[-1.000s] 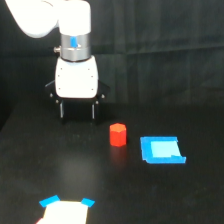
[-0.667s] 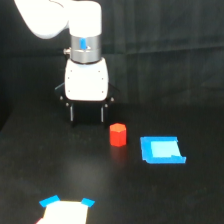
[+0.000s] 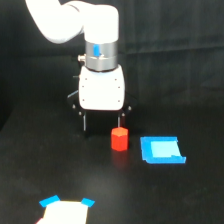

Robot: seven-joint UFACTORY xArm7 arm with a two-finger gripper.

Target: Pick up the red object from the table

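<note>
Red block (image 3: 119, 139) upright on the table (image 3: 30, 170), not held.
Gripper (image 3: 102, 123) just behind the block and toward the exterior view's left, fingers spread apart with nothing between them. Blue piece (image 3: 162, 150) lies flat near the block on the exterior view's right.

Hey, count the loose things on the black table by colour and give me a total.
Red: 1, the red block
Blue: 0, the flat blue square is taped down
White with blue corners: 0, the piece at the bottom edge is taped down
Total: 1
</note>
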